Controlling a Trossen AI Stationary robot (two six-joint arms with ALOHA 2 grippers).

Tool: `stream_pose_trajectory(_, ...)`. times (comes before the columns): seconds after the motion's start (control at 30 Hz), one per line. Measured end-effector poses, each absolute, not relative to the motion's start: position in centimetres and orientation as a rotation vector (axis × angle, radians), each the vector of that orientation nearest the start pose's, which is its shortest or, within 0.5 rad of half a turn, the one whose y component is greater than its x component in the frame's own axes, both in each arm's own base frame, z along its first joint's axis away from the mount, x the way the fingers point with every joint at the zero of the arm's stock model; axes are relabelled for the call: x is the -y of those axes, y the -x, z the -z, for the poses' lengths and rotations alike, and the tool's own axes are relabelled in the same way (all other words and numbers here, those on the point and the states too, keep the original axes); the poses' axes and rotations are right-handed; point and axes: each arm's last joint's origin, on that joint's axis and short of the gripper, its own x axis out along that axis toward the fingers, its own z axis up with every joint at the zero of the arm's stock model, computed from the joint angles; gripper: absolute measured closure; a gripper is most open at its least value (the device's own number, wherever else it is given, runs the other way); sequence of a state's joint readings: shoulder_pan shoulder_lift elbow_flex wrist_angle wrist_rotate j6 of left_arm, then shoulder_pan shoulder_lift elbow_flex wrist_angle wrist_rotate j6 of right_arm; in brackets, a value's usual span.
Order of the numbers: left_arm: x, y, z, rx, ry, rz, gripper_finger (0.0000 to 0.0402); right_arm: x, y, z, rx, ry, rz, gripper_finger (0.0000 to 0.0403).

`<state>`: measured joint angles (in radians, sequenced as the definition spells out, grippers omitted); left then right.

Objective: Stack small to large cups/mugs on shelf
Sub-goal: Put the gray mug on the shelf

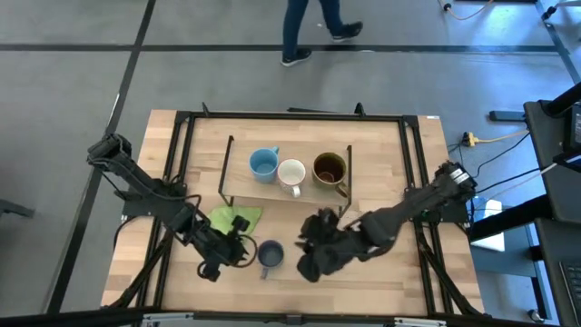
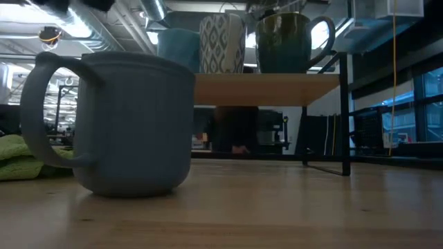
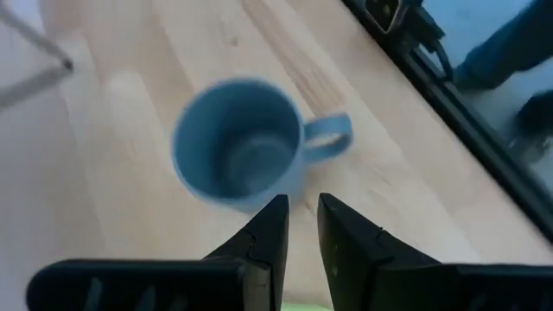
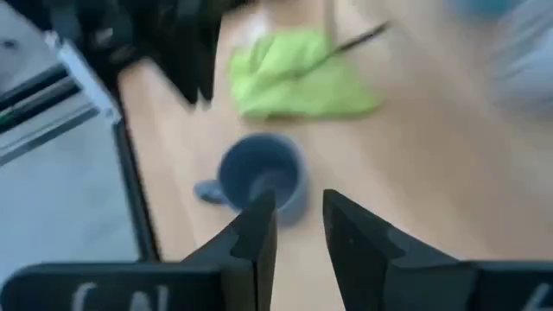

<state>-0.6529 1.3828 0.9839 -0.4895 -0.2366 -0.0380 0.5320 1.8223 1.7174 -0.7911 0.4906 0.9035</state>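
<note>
Robotics lab: grey taped floor (image 1: 82,82), framed wooden table (image 1: 399,282), cabling.

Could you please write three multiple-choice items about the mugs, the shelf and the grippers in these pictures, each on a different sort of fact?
1. Where does the grey-blue handled mug stand?
A. on the wooden tabletop in front of the shelf
B. on the shelf
C. on the green cloth

2. How many mugs stand on the low light-wood shelf with black wire ends?
A. one
B. three
C. four

3. What does the left gripper hold?
A. the grey-blue mug
B. the cloth
C. nothing

Answers: 1 A, the high view shows it on bare tabletop beside the green cloth; 2 B, the light blue mug, white mug and brown mug sit in a row; 3 C, its gap is empty, short of the mug.
</note>
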Motion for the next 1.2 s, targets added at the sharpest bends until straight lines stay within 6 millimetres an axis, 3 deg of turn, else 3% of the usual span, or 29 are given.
stream_pose_trajectory(0.2, 16.4, -25.4, -24.0, -0.828, -0.484, 0.456, 0.0334, -19.0, -31.6, -37.7, -0.595, -0.312, 0.499, 0.0305)
stream_pose_trajectory(0.37, 16.3, -27.0, -23.0, -0.893, -0.513, 0.537, 0.0331, -19.2, -29.4, -39.8, -0.55, -0.35, 0.582, 0.0305)
stream_pose_trajectory(0.63, 16.7, -27.0, -22.1, -0.953, -0.557, 0.633, 0.033, -19.7, -27.5, -39.5, -0.56, -0.395, 0.661, 0.0305)
stream_pose_trajectory(0.8, 16.9, -27.4, -21.8, -0.923, -0.608, 0.566, 0.033, -19.7, -27.3, -38.8, -0.573, -0.405, 0.691, 0.0305)
stream_pose_trajectory(1.07, 16.8, -28.0, -23.6, -0.863, -0.608, 0.553, 0.0333, -19.5, -26.9, -38.5, -0.623, -0.419, 0.718, 0.0305)
stream_pose_trajectory(1.2, 17.0, -28.0, -23.3, -0.881, -0.609, 0.585, 0.0335, -19.5, -26.9, -38.5, -0.625, -0.418, 0.72, 0.0305)
